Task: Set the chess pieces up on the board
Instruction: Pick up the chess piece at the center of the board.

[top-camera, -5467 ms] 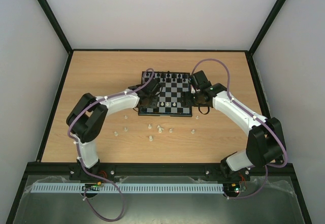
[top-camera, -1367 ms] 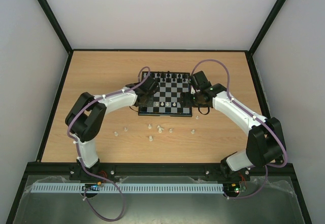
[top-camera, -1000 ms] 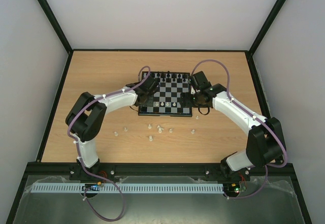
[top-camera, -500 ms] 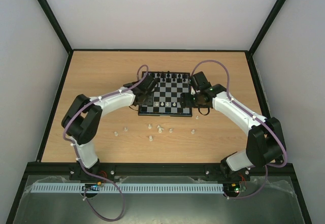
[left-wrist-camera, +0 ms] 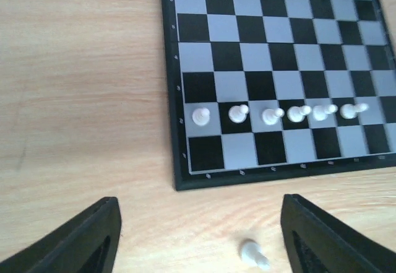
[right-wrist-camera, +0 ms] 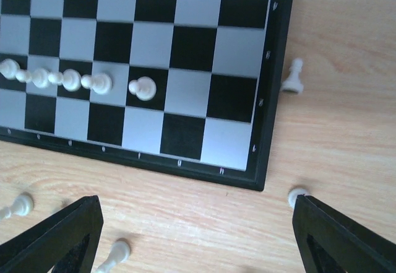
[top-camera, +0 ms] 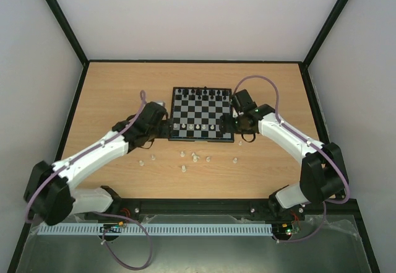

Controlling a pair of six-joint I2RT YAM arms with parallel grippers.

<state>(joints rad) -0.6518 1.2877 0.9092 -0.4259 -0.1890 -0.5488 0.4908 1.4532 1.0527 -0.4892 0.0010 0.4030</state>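
Observation:
The board (top-camera: 202,113) lies mid-table, and its near left corner (left-wrist-camera: 179,183) shows in the left wrist view. Several white chess pieces (left-wrist-camera: 270,116) stand in a row on its second near rank, also seen from the right wrist (right-wrist-camera: 142,88). My left gripper (top-camera: 159,123) hangs open and empty just off the board's left edge, over bare wood, with a loose white piece (left-wrist-camera: 252,252) between its fingers (left-wrist-camera: 80,242). At the board's near right corner my right gripper (top-camera: 231,122) is open and empty, fingers (right-wrist-camera: 346,236) wide apart. More white pieces (top-camera: 195,158) lie scattered on the table in front of the board.
Black pieces (top-camera: 204,91) line the board's far rank. Loose white pieces lie near the right gripper: one beside the board's right rim (right-wrist-camera: 292,78), one by the right finger (right-wrist-camera: 297,194), two at lower left (right-wrist-camera: 114,254). Black frame rails border the table.
The left gripper opened, leaving a white pawn at the left end of the row, and drew back left and toward the near side, off the board. The right arm stayed put.

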